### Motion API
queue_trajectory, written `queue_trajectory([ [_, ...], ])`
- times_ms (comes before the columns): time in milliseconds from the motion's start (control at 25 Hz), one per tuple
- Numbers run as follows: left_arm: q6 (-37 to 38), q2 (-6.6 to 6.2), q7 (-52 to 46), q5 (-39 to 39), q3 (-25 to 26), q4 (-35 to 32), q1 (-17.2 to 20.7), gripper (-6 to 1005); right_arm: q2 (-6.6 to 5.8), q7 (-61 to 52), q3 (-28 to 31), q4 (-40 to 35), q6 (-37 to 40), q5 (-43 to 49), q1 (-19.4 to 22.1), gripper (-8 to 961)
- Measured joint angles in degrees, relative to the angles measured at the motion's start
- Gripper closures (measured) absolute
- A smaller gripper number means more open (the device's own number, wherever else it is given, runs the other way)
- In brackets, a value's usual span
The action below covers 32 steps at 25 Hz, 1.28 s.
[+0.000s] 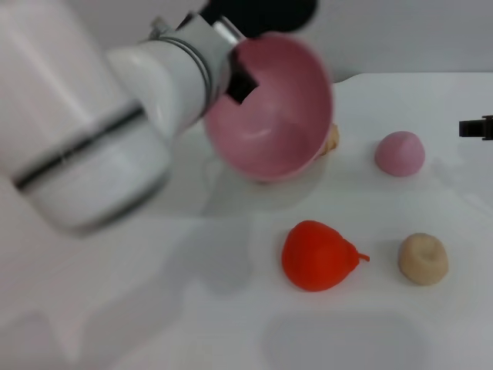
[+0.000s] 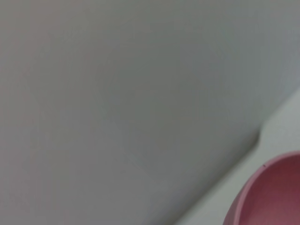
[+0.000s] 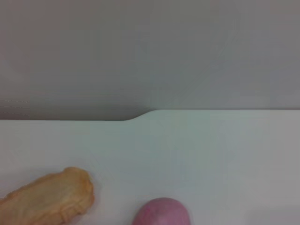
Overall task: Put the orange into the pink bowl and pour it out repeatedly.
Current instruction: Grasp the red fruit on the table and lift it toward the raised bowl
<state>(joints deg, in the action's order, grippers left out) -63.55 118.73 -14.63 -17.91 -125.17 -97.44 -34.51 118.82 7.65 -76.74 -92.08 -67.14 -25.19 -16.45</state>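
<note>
My left gripper (image 1: pixel 235 81) is shut on the rim of the pink bowl (image 1: pixel 281 127) and holds it above the table, tipped on its side with the mouth facing front. One black finger shows inside the rim. The bowl is empty. A part of its rim shows in the left wrist view (image 2: pixel 274 194). The orange (image 1: pixel 316 256) lies on the white table below and in front of the bowl, its stem pointing right. My right gripper (image 1: pixel 476 127) shows only as a black tip at the right edge, away from everything.
A mauve-pink dome (image 1: pixel 400 153) sits right of the bowl and shows in the right wrist view (image 3: pixel 161 213). A tan lump (image 1: pixel 423 259) lies right of the orange. A yellow-tan piece (image 1: pixel 332 139) peeks from behind the bowl, also in the right wrist view (image 3: pixel 47 197).
</note>
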Motion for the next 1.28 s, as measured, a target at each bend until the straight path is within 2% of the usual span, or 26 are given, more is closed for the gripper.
queue_trajectory([
  [40, -3.3, -0.03, 1.0, 4.8, 2.7, -0.4, -0.8, 956, 0.00, 0.0, 0.0, 0.0, 0.0, 0.0, 0.0, 448],
  [80, -8.7, -0.04, 1.3, 11.0, 7.5, -0.2, -1.9, 956, 0.01, 0.0, -0.2, 0.1, 0.0, 0.0, -0.3, 449],
  [120, -8.7, -0.04, 1.3, 11.0, 7.5, -0.2, -1.9, 956, 0.00, 0.0, -0.3, 0.3, 0.0, 0.0, -0.5, 450],
  [160, -12.4, -0.25, 1.5, 15.6, 12.0, 0.6, -2.4, 956, 0.00, 0.0, -0.6, 0.5, 0.1, 0.0, -0.8, 451],
  [200, -12.4, -0.25, 1.5, 15.6, 12.0, 0.6, -2.4, 956, 0.00, 0.0, -1.3, 1.3, 0.1, 0.0, -1.6, 452],
  [240, -15.7, -0.47, 3.4, 21.6, 18.5, 1.9, -1.8, 956, 0.00, 0.0, -1.7, 1.7, 0.1, 0.0, -2.0, 453],
  [360, -16.8, -0.53, 5.5, 25.1, 22.8, 2.4, -0.4, 956, 0.03, 0.0, -2.5, 2.4, 0.2, -0.2, -2.8, 456],
  [440, -16.8, -0.53, 5.5, 25.1, 22.8, 2.4, -0.4, 956, 0.02, 0.0, -4.2, 3.3, 0.7, -1.8, -3.8, 458],
  [480, -17.2, -0.58, 7.0, 27.0, 25.2, 3.5, 0.3, 956, 0.01, 0.0, -5.2, 3.9, 1.0, -2.6, -4.3, 459],
  [680, -17.3, -0.59, 7.3, 27.2, 25.9, 5.6, 0.0, 956, 0.05, 0.0, -10.5, 8.5, 3.6, -6.6, -7.7, 464],
  [800, -16.8, -0.61, 7.3, 27.1, 26.3, 10.3, -1.6, 956, 0.04, 0.0, -13.8, 11.9, 4.9, -9.3, -9.4, 467],
  [880, -16.5, -0.61, 7.3, 27.1, 26.4, 11.4, -1.9, 956, 0.14, 0.0, -17.4, 14.0, 6.7, -10.2, -9.7, 469],
  [1280, -15.1, -0.61, 7.8, 27.2, 28.3, 16.1, -3.8, 956, 0.20, -0.3, -24.6, 14.1, 6.7, -12.8, -9.3, 479],
])
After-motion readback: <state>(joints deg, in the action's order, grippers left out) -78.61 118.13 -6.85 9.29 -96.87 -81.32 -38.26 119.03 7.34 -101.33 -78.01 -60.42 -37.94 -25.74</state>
